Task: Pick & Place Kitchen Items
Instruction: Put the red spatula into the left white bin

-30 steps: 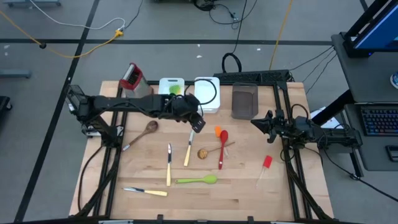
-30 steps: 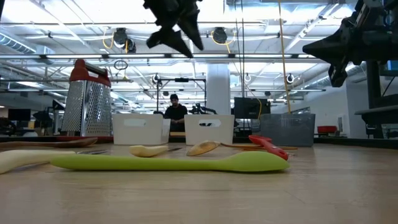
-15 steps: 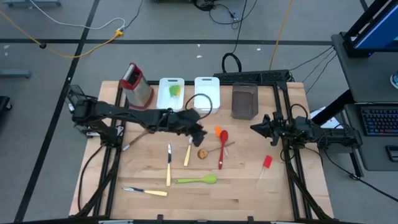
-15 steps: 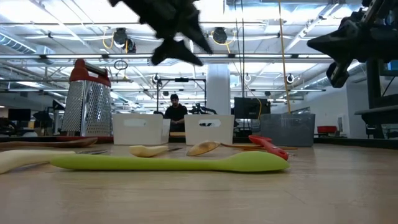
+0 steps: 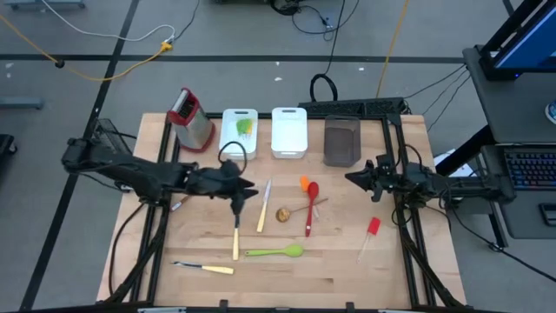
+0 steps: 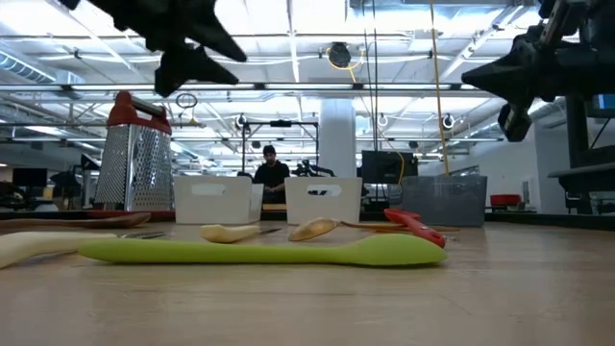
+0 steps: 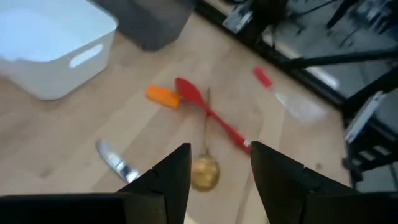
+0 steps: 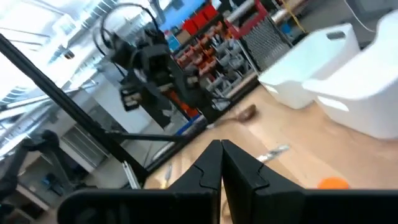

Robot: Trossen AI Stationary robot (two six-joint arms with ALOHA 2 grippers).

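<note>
Kitchen items lie on the wooden table: a red spoon (image 5: pixel 310 207), an orange spatula (image 5: pixel 304 183), a round wooden spoon (image 5: pixel 283 214), a green spoon (image 5: pixel 274 252), a red spatula (image 5: pixel 372 228) and cream-handled knives (image 5: pixel 235 233) (image 5: pixel 263 207) (image 5: pixel 205 268). A green utensil (image 5: pixel 245 127) sits in the left white bin (image 5: pixel 228 132). My left gripper (image 5: pixel 248 188) (image 7: pixel 221 163) hangs open above the table's left middle, pointing at the wooden spoon (image 7: pixel 204 173), with nothing between its fingers. My right gripper (image 5: pixel 351 178) (image 8: pixel 221 155) is shut and empty at the right edge.
A steel grater with a red top (image 5: pixel 191 117) stands at the back left. Beside the left white bin are a second white bin (image 5: pixel 288 130) and a dark bin (image 5: pixel 341 142). Another wooden spoon (image 5: pixel 178 205) lies partly under my left arm.
My left gripper has drawn back from in front of the white bins toward the table's left and near edges and has come lower, its opening unchanged and empty. The utensils on the table have not moved.
</note>
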